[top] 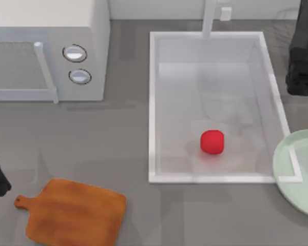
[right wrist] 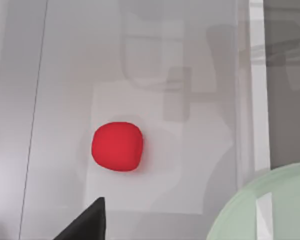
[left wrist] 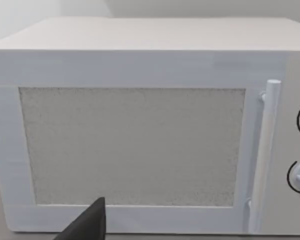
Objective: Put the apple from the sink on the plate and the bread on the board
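The apple (top: 212,142) lies on the sink (top: 153,102) floor (near the plate (top: 297,174)); whether the right gripper (top: 302,82) beside the sink is open cannot be told

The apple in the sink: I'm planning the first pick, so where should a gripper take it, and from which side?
Grip the apple across its middle, coming straight down from above. It lies alone on the floor of the sink, whose raised rim would likely block a sideways approach. Its rounded, slightly squarish sides should suit two fingers.
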